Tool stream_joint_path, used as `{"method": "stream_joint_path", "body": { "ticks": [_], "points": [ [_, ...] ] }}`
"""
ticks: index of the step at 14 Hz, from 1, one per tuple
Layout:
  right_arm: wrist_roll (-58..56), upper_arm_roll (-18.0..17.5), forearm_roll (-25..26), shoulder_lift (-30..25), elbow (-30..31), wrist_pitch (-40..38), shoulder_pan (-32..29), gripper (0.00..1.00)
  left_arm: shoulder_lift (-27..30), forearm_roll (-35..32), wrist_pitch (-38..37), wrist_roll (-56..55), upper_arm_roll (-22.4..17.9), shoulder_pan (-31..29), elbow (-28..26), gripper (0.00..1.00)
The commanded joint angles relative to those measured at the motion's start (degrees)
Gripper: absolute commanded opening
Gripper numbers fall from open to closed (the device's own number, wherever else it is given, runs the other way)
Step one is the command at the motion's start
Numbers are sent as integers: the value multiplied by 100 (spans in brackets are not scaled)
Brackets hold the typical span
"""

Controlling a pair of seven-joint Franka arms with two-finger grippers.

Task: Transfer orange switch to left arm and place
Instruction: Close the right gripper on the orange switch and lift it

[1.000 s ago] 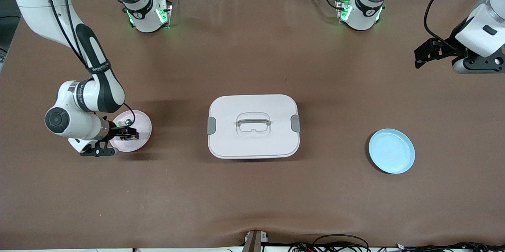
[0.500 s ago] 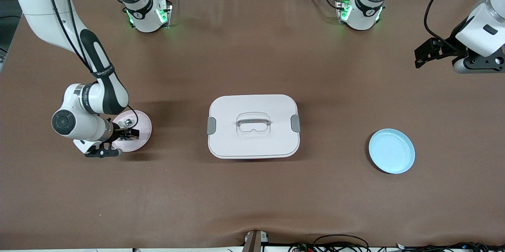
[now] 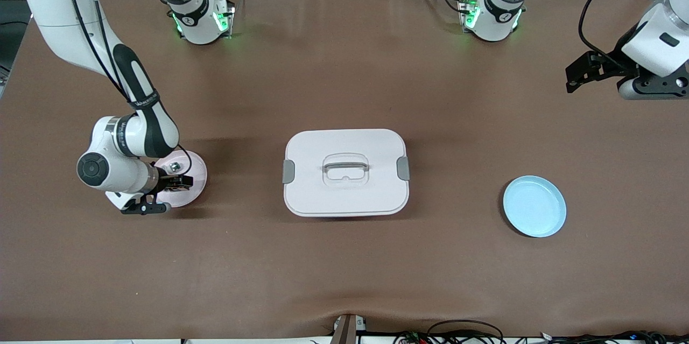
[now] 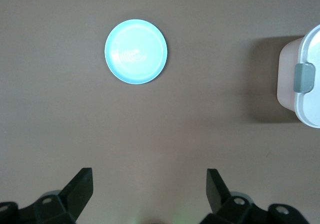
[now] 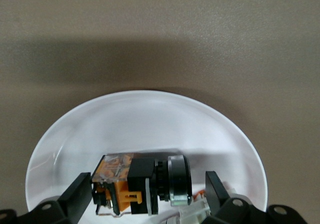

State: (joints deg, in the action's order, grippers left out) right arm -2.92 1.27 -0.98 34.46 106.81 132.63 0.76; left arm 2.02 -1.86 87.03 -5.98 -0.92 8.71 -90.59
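Straddling the small black-and-orange switch [image 5: 135, 186] on its pale pink plate [image 3: 196, 172], the right claw [image 5: 149, 189] hangs released with nothing lifted yet, while the left claw [image 4: 149, 186], also released, waits well apart from the big white lidded plastic box [image 3: 345, 172], so the whole transfer remains.

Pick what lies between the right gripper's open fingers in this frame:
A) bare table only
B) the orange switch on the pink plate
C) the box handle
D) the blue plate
B: the right wrist view shows the right gripper open astride the orange switch, which lies on the pink plate.

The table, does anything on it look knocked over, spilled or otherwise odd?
Nothing stands out. The orange switch lies on its side in the pink plate, the box sits shut and the blue plate sits flat.
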Motion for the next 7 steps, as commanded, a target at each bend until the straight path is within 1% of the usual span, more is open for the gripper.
{"method": "stream_joint_path", "body": {
  "ticks": [1, 2, 4, 6, 7],
  "points": [
    [-77, -31, -7, 8, -20, -18, -14, 32, 45, -112, -46, -61, 30, -9, 41, 100],
    [-16, -40, -16, -1, -11, -35, -14, 0, 45, -112, -46, -61, 30, -1, 41, 100],
    [-24, -57, -25, -1, -20, -36, -67, 0, 45, -104, -46, -70, 39, 17, 50, 100],
    [-68, -66, -287, -18, -72, -158, -93, 0, 45, -77, -37, -70, 39, 17, 50, 100],
    [-68, -66, -410, -62, -177, -402, -85, 0, 45, -60, -37, -70, 39, 17, 50, 100]
  ]
}}
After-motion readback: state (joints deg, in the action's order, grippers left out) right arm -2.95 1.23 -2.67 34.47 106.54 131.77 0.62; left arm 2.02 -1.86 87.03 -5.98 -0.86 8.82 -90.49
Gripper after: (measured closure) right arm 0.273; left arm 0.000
